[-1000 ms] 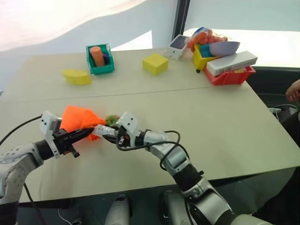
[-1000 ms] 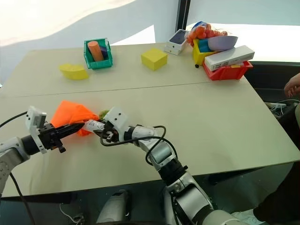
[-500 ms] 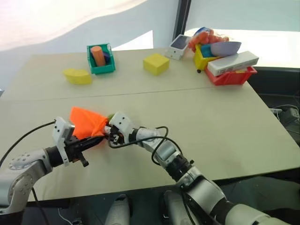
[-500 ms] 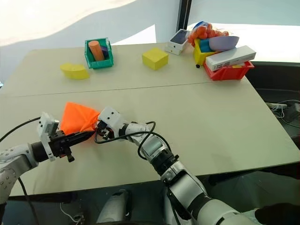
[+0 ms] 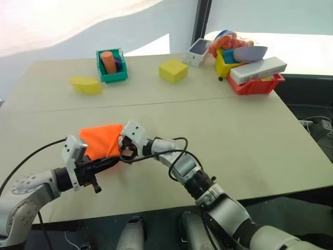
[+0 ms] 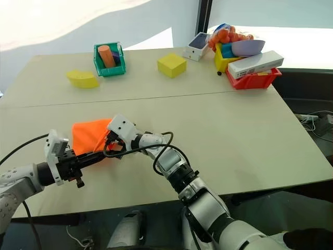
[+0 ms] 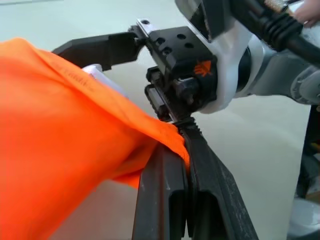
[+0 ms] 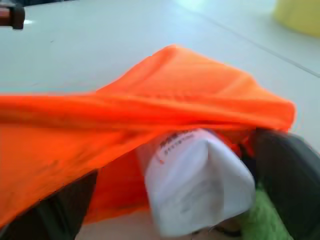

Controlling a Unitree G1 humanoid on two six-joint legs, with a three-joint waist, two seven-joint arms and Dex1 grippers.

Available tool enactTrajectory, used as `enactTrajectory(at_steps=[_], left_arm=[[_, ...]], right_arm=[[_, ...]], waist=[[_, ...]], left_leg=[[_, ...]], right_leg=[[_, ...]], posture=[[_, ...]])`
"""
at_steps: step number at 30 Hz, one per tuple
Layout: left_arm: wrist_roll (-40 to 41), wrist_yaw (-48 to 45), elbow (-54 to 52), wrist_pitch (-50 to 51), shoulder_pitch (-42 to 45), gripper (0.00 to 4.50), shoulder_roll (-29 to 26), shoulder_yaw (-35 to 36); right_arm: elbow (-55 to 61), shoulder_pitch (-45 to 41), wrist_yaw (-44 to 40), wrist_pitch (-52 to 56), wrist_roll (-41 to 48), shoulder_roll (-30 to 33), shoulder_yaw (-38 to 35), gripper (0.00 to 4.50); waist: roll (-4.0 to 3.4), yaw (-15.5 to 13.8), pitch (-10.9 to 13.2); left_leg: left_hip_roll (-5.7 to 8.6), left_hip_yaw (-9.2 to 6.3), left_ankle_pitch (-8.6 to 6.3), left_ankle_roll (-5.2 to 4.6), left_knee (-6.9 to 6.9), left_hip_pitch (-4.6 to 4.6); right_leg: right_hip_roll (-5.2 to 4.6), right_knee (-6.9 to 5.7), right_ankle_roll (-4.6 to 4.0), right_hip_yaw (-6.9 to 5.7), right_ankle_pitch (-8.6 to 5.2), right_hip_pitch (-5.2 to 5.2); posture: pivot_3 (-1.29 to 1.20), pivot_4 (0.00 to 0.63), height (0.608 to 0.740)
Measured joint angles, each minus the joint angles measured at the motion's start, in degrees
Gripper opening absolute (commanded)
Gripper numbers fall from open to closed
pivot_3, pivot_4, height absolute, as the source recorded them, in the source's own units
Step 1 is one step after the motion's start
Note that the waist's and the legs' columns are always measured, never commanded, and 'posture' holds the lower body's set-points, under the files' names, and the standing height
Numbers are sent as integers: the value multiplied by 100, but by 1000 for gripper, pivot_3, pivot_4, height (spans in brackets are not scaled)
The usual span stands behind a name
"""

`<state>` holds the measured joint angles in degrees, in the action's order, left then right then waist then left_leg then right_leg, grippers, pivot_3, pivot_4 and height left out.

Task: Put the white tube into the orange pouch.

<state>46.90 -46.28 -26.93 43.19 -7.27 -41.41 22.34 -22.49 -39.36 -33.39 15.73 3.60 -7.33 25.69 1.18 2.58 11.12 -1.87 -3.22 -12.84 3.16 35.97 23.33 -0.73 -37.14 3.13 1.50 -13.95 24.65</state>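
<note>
My left claw (image 5: pixel 113 161) is clamped shut on the edge of the pouch (image 5: pixel 100 140), pinching the orange cloth between its two fingers and holding the mouth up off the table (image 5: pixel 244 140). The wrist view shows the fabric caught right at the fingertips, draped away to one side.

My right claw (image 5: pixel 123 149) sits at the pouch mouth, pointing into it. In its wrist view the tube (image 8: pixel 197 177) lies between my fingers with its flat white tail toward me and its front end already under the orange lip of the cloth. My right fingers (image 8: pixel 287 175) stand apart on either side of it, wide enough that I judge I have let go, though I cannot tell for sure whether one of them touches it. A bit of the green fuzzy ball (image 8: pixel 252 220) shows just beside the tube.

So the job looks most of the way done: the pouch is held open and the tube is partly in. The tail end is outside the mouth, so I would not call it in yet. What is left, as I read it, is a nudge to push the tube fully inside, then drawing my right claw out without dragging it along, and setting the pouch down.
</note>
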Motion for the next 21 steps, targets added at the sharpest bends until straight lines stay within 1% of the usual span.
enactTrajectory(at_steps=[4, 9, 12, 15, 19, 21], left_arm=[[-70, 72, 551, -124, -208, 0, 4, 422], [-147, 70, 884, -270, -410, 0, 8, 653], [-270, 37, 1236, -423, -608, 0, -11, 948], [-464, 11, 1587, -655, -663, 0, -115, 1163], [-589, 8, 1721, -841, -658, 0, -131, 1283], [-643, 11, 1695, -902, -641, 0, -120, 1267]], right_arm=[[954, 342, -585, 516, 322, 386, -48, 4461], [1789, 441, -1011, 862, 657, 812, -211, 4461], [1828, 577, -1053, 932, 671, 1076, -357, 4461], [1792, 573, -959, 862, 609, 1105, -447, 4461], [1390, 473, -765, 466, 300, 1091, -388, 4461], [1021, 377, -639, 104, 78, 1032, -314, 4461]], waist=[[-2, 0, 1], [-1, -3, 0], [-2, -2, 1], [-1, 10, 1], [-1, 3, 1], [0, 2, 0]], left_leg=[[0, -1, 0, 0, 1, 0], [-1, 1, 0, 0, 0, -1], [-1, 3, 0, 0, -1, 0], [-5, 4, 0, 0, -8, 0], [-5, 7, 0, 1, -9, 1], [-5, 9, 0, 1, -9, 1]], right_leg=[[0, 0, 0, -1, -5, 1], [-2, 1, 9, -1, -16, 1], [-4, 2, 3, -1, -19, 5], [0, -1, -4, -1, -19, 12], [-1, 1, -6, -1, -20, 12], [-3, 2, -26, 0, -8, 12]], posture=[[0, 150, 740], [0, 150, 740], [0, 150, 740], [0, 150, 740], [0, 150, 740], [0, 150, 740]])
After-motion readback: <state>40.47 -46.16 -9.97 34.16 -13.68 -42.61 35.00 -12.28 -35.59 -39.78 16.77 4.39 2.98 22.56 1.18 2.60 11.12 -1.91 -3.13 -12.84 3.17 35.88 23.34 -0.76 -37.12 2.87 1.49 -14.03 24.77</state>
